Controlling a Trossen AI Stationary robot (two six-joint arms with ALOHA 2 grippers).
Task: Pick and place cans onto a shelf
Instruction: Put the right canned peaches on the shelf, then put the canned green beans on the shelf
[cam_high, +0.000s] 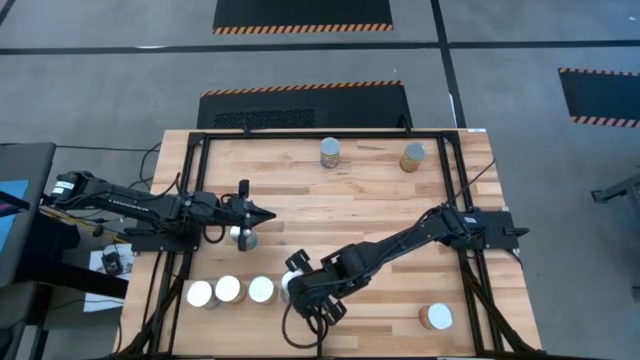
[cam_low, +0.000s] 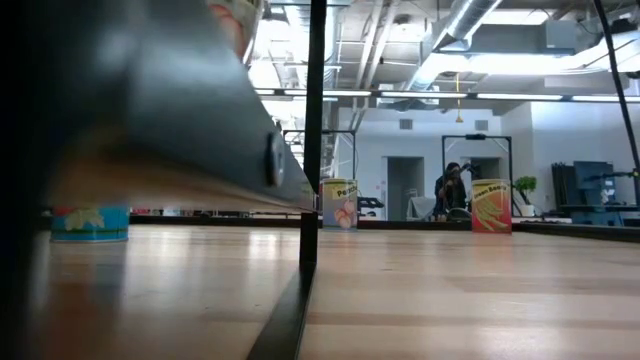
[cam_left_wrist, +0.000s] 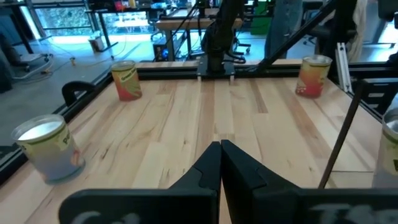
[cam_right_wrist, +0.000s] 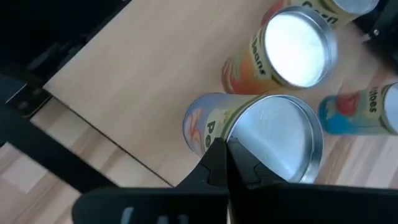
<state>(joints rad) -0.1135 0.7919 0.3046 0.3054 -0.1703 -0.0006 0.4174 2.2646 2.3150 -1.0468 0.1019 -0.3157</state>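
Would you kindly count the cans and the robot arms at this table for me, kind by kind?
Cans: 8
Robot arms: 2
Total: 10

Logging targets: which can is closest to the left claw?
The lone can right beside the left claw, standing apart from the row of cans.
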